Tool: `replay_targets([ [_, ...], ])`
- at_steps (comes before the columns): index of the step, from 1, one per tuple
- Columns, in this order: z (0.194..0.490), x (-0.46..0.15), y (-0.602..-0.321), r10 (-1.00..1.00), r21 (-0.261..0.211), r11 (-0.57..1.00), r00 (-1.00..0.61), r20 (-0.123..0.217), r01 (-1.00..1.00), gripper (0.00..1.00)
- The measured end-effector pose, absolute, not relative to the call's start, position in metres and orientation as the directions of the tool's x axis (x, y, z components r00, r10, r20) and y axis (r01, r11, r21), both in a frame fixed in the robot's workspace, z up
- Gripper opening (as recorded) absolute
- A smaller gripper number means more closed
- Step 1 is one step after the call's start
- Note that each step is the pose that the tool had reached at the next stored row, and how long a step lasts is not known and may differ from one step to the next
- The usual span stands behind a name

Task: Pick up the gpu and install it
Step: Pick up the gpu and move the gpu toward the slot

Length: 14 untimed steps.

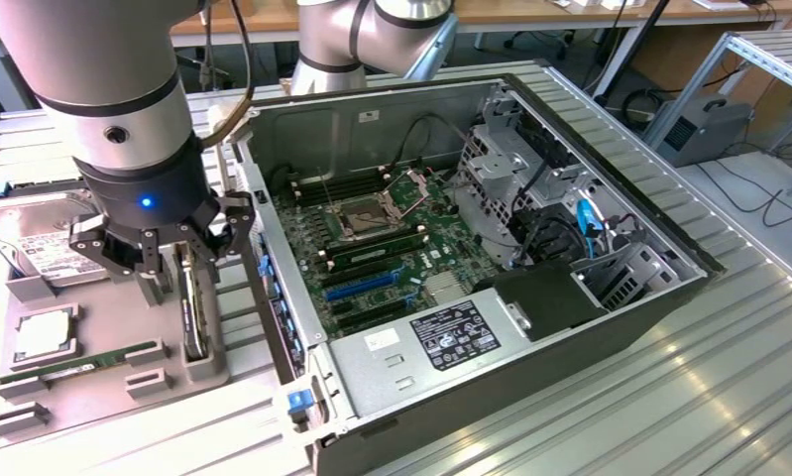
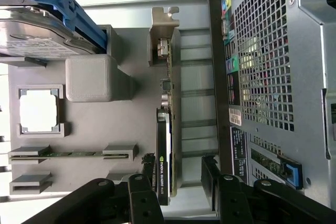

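Observation:
The gpu (image 1: 194, 309) stands on its long edge in a slot of the grey holder tray (image 1: 105, 382), beside the computer case on the exterior view's left. From above, the gpu (image 2: 167, 129) appears edge-on, with its black cooler along one side and its silver end bracket (image 2: 164, 30) at the far end. My gripper (image 1: 184, 273) hangs just above the card. In the wrist view the gripper (image 2: 176, 192) is open, one black finger (image 2: 140, 198) on each side of the card's near end, not pressing on it.
The open computer case (image 1: 633, 297) lies on its side with the motherboard and blue expansion slots (image 1: 363, 283) exposed. Its perforated rear panel (image 2: 273, 66) runs close beside the card. A hard drive (image 2: 42, 30), a processor (image 2: 39, 109) and a memory stick (image 2: 68, 154) share the tray.

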State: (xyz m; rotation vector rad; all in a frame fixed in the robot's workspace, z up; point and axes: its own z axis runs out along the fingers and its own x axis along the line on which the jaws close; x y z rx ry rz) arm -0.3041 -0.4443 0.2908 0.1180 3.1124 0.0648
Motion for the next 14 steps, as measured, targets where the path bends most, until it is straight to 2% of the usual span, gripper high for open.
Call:
replay_targets([
  [14, 0.2874, -0.3040, -0.4443, 0.076, 0.042, 0.996, -0.997, -0.025, 0.075, 0.48],
])
